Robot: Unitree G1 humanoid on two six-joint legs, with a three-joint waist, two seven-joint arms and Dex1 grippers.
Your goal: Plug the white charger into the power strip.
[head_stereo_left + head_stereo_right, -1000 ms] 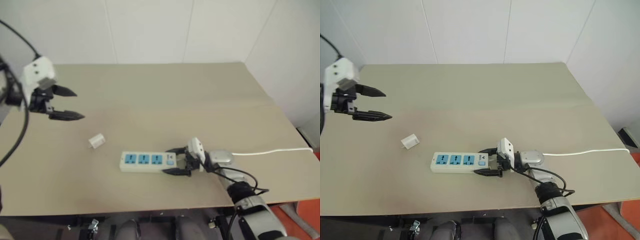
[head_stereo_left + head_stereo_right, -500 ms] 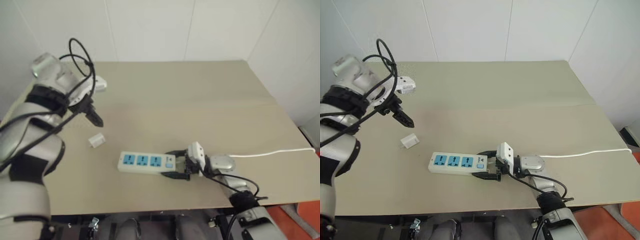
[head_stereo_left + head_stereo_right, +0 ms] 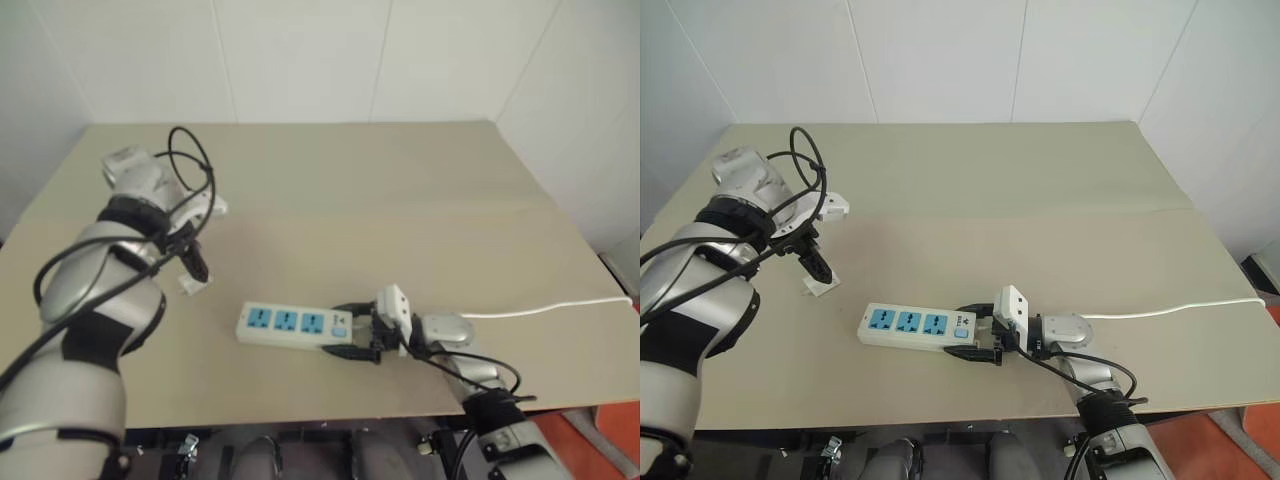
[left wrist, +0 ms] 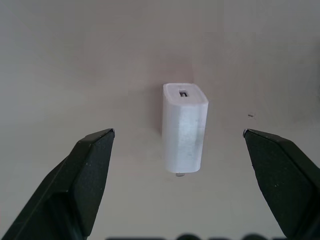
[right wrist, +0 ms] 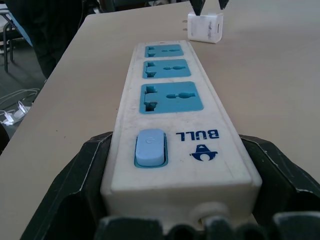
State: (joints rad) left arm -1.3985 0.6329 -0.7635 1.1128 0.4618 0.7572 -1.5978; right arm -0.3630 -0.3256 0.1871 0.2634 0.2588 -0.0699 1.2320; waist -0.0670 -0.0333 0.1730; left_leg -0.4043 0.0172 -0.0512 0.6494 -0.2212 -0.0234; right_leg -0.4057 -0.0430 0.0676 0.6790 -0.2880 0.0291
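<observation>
The white charger (image 4: 184, 131) lies on its side on the tan table (image 3: 400, 200), left of the power strip (image 3: 290, 325). My left gripper (image 3: 195, 272) points straight down over the charger, open, with one black finger on each side of it and clear of it. The strip is a white bar with three blue sockets and a blue switch (image 5: 150, 147). My right gripper (image 3: 345, 328) lies level at the strip's switch end, its two fingers pressed against the strip's long sides. The right wrist view also shows the charger (image 5: 205, 27) beyond the far socket.
The strip's white cord (image 3: 560, 305) runs off to the table's right edge. White walls stand behind the table. The front edge lies close below the strip. Black cables loop around my left wrist (image 3: 185, 170).
My left arm has swung in from the far left, turned its gripper from level to pointing down, and lowered it over the charger. The right gripper and strip stay put.
</observation>
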